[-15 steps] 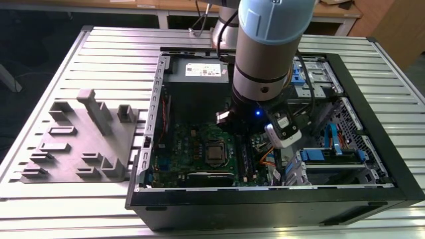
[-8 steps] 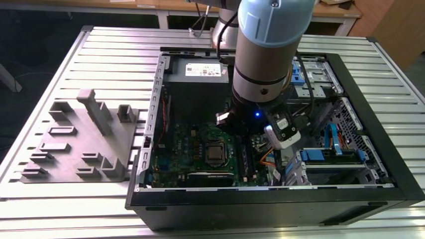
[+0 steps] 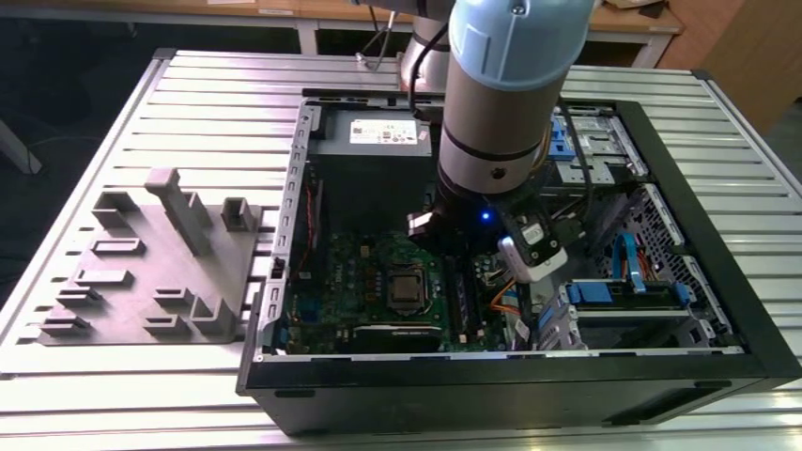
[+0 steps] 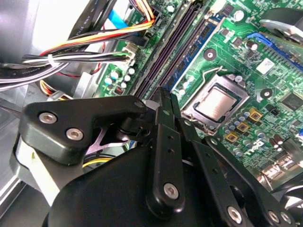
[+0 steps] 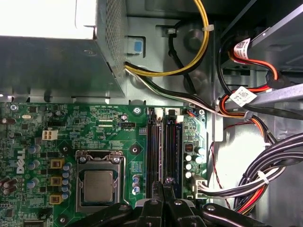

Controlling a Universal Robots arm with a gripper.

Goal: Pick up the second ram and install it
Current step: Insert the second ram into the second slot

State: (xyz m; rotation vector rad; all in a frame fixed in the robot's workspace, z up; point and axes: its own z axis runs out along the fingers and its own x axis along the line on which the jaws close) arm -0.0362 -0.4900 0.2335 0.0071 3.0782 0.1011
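Note:
The arm (image 3: 501, 113) reaches down into the open computer case (image 3: 501, 376), over the green motherboard (image 3: 376, 282). In both wrist views my gripper (image 4: 163, 92) (image 5: 163, 182) is shut, its black fingers pressed together with nothing visible between them. The tips hover at one end of the long black memory slots (image 5: 152, 146) (image 4: 161, 52). A dark blue-green stick (image 4: 201, 45) stands upright in the slot nearest the processor socket (image 4: 218, 101) (image 5: 98, 182). I cannot tell whether it is the second ram, or whether the fingertips touch it.
The grey power-supply box (image 3: 370, 141) (image 5: 47, 61) sits at one end of the motherboard. Bundles of black, red and yellow cables (image 5: 265, 175) (image 4: 71, 52) crowd the slots' far side. Drive bays (image 3: 626, 282) fill the case at the exterior view's right. A grey fixture (image 3: 163, 263) stands on the table at its left.

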